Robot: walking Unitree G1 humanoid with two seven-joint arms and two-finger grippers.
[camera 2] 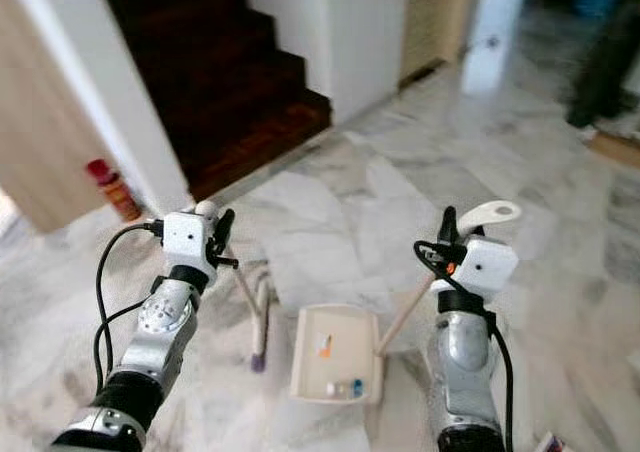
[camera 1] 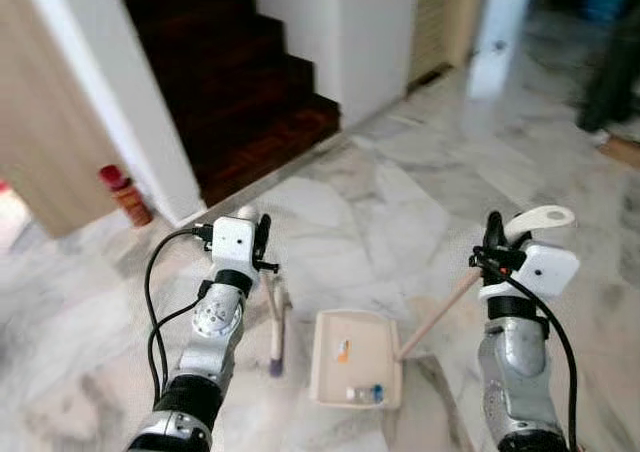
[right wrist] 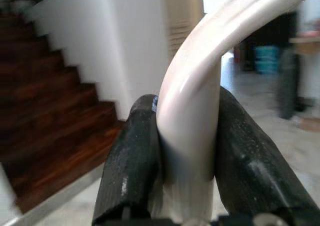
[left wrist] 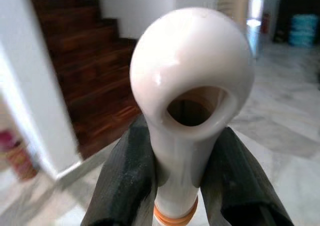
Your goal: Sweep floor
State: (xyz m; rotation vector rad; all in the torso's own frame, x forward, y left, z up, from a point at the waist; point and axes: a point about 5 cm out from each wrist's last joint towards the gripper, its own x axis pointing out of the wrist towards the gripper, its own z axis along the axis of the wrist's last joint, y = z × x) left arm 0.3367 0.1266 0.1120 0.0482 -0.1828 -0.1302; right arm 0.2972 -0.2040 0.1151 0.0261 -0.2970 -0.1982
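Already some litter [camera 1: 362, 392] lies in the dustpan [camera 1: 330, 384]; right gripper [camera 1: 494, 240] pinches its handle [camera 1: 540, 218], left gripper [camera 1: 262, 237] pinches the broom [camera 1: 277, 332] beside it.

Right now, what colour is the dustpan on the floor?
Cream, like its long handle; the flat plastic dustpan shows best in the left eye view.

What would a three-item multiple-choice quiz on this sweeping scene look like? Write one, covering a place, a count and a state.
1. Where is the dustpan?
A. On the stairs
B. On the marble floor between the arms
C. Against the wall

2. How many small bits of litter lie in it?
A. None
B. About three
C. Over ten

3. The left gripper is:
A. Open
B. Shut on the broom handle
C. Shut on a cloth

Key: 1 B, it lies on marble ahead of the robot; 2 B, an orange piece and two near the lower rim; 3 B, both fingers clamp the white handle.
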